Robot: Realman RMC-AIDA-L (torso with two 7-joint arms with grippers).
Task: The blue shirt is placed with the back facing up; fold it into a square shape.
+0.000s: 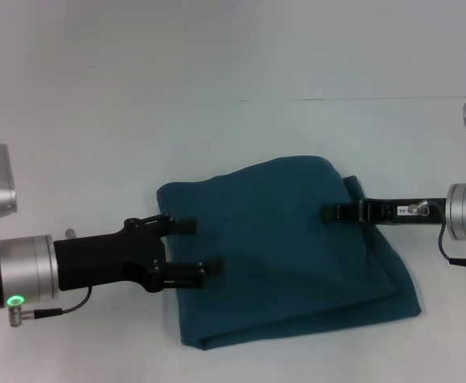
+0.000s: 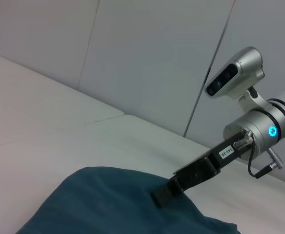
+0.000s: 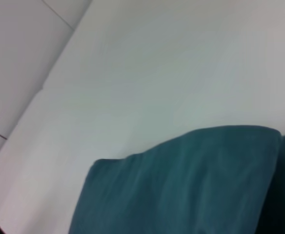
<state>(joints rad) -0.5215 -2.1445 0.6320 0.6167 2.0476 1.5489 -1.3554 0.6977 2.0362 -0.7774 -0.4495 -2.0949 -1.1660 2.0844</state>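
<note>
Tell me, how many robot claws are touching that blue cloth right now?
2. The left gripper sits open over the blue shirt at its left edge; the right gripper reaches onto its upper right part.

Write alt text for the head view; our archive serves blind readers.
A blue shirt, folded to a rough square, lies on a white table. The left gripper is open at its left edge; the right gripper reaches over its right side.

The right tool (image 2: 163,196) rests on the blue shirt (image 2: 108,204), seemingly touching it.
</note>
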